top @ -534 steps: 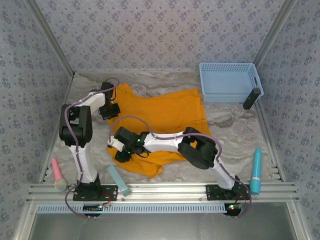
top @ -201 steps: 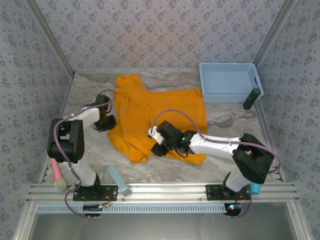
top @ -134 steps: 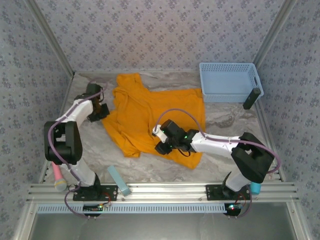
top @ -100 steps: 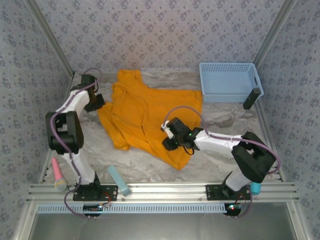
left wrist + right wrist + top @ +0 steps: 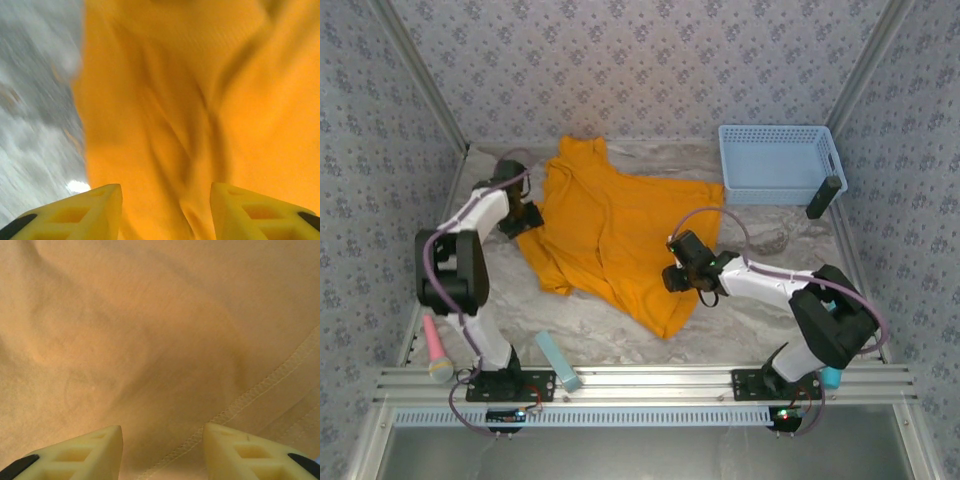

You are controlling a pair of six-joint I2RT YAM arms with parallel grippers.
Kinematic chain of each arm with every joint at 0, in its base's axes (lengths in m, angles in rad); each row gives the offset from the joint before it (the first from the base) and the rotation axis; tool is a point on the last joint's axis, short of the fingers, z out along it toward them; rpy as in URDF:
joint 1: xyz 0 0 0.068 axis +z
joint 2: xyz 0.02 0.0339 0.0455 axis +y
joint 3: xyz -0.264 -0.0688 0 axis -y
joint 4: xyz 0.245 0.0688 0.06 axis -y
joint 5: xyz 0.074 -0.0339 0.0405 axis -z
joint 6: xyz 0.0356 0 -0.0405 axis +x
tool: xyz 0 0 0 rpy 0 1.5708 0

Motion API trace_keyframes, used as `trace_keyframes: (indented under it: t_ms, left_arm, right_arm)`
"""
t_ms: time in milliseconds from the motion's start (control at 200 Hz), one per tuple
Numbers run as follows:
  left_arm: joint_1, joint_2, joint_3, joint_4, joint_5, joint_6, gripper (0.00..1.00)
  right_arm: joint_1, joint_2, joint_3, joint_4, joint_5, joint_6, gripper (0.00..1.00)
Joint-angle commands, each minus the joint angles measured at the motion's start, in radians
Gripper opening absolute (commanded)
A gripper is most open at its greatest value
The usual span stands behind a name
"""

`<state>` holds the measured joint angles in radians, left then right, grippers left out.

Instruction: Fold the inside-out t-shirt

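Marbled grey tabletop (image 5: 605,340) bears the t-shirt (image 5: 615,235) between floral-papered walls (image 5: 650,70).

The orange-yellow inside-out t-shirt (image 5: 610,235) lies spread out and creased, hem seam showing, on the table (image 5: 772,224).

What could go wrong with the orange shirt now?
1. The t-shirt lies crooked and wrinkled on the table, so a fold might come out lopsided.
2. The left hand is open over a ridge of cloth. Closing there might pinch a bunch instead of a neat edge.
3. The right hand is open, low over the shirt near a seam. Sliding from there could drag the cloth askew.
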<state>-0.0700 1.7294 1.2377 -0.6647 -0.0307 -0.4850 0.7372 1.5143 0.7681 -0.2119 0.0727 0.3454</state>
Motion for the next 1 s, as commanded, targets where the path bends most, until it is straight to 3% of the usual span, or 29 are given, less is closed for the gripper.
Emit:
trace_keyframes:
  t_ms: [0, 60, 220, 455, 625, 795, 880, 994]
  left_arm:
    - [-0.066, -0.104, -0.144, 0.073, 0.043, -0.094, 0.48]
    - [-0.096, -0.121, -0.208, 0.105, 0.007, -0.111, 0.46]
    - [-0.084, -0.028, -0.192, 0.098, -0.084, -0.08, 0.28]
    - [-0.032, 0.177, 0.039, 0.054, -0.095, 0.014, 0.18]
    - [-0.077, 0.396, 0.356, -0.063, -0.052, 0.151, 0.22]
    - [-0.127, 0.557, 0.564, -0.032, 0.012, 0.226, 0.24]
    - [-0.143, 0.616, 0.664, -0.065, 0.073, 0.251, 0.29]
    - [-0.159, 0.597, 0.689, -0.083, 0.035, 0.237, 0.33]
  right_arm:
    - [0.035, 0.049, 0.002, -0.002, 0.014, 0.047, 0.42]
    - [0.05, 0.066, -0.012, 0.014, -0.012, 0.06, 0.24]
    - [0.138, 0.061, -0.053, 0.054, -0.084, 0.027, 0.14]
    - [0.331, 0.096, -0.005, 0.066, -0.195, -0.043, 0.12]
    - [0.392, 0.094, 0.094, 0.029, -0.278, -0.137, 0.26]
    - [0.321, -0.014, 0.093, -0.003, -0.127, -0.087, 0.43]
    - [0.209, -0.078, 0.051, -0.031, -0.03, -0.04, 0.47]
    - [0.009, -0.079, 0.037, -0.067, 0.025, -0.044, 0.47]
